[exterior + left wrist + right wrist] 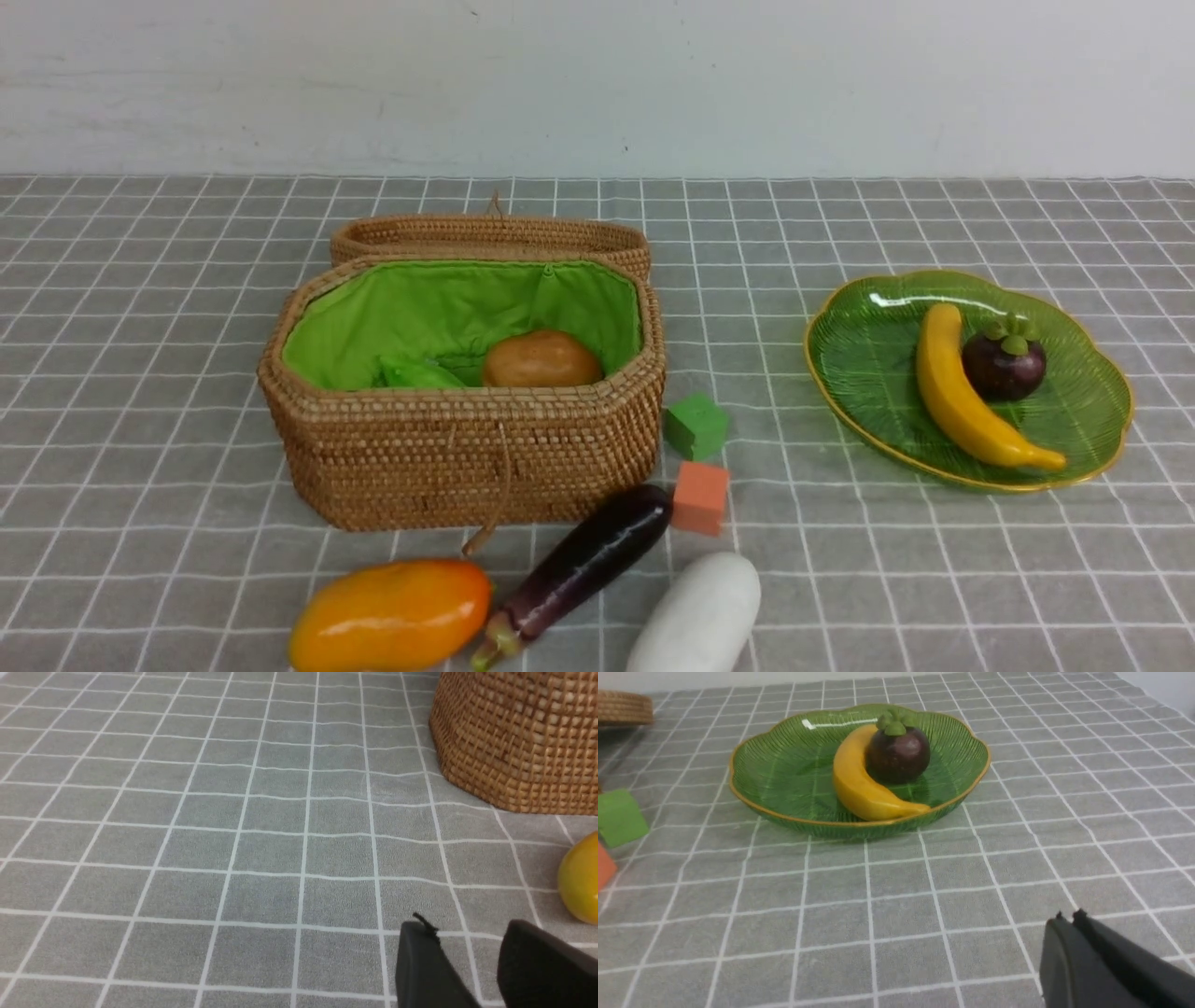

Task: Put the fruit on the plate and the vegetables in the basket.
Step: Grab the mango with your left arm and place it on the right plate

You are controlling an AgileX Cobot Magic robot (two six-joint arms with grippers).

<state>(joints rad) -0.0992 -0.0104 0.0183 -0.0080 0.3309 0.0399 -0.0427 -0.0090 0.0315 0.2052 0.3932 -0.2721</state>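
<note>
A large oblong woven wicker basket (467, 448) with a green cloth lining sits left of centre on a grey checked tablecloth (140, 467), its lid (490, 238) folded back. It already holds a brown oval potato (541, 359) and a light-green pod (420, 375). At the right, a shallow green glass plate (868, 364) carries a long yellow banana (952, 392) and a round dark-purple mangosteen (1004, 366). Along the near edge lie an oblong orange-yellow mango (392, 616), a glossy dark-purple eggplant (588, 560) and a white radish (700, 611), packed close together. The left gripper (467, 933) hovers low near the mango with its fingers parted and empty. The right gripper (1068, 919) is pinched closed on nothing, near the plate. The glossy, rounded mango could slip from the fingers, or roll the mangosteen when set down. Fingers closing on the eggplant could nudge its neighbours. Its far tip meets a small orange cube (700, 497), with a green cube (695, 426) just beyond, between basket and plate.
</note>
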